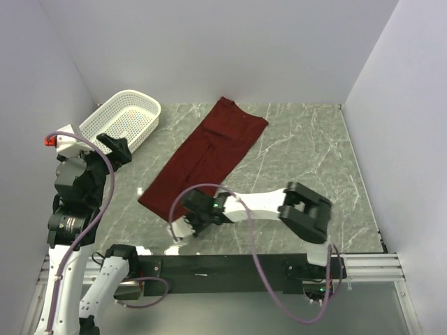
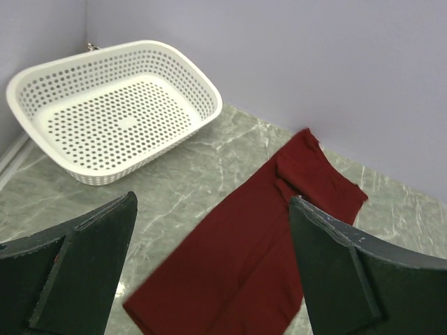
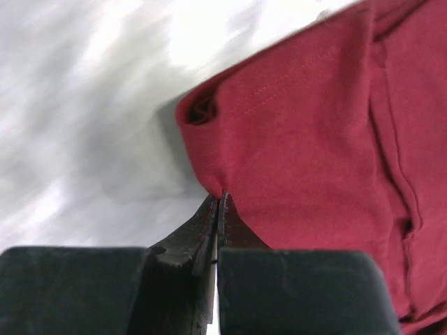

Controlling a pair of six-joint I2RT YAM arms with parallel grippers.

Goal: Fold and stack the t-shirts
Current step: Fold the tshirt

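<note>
My right pincer (image 3: 220,201) clenched on t-shirt (image 3: 314,139) hem edge; thin bite, cloth may slip out when lifting.

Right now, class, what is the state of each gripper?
Left gripper: open, holding nothing.
Right gripper: shut on the edge of the plain dark red cloth t-shirt.
</note>
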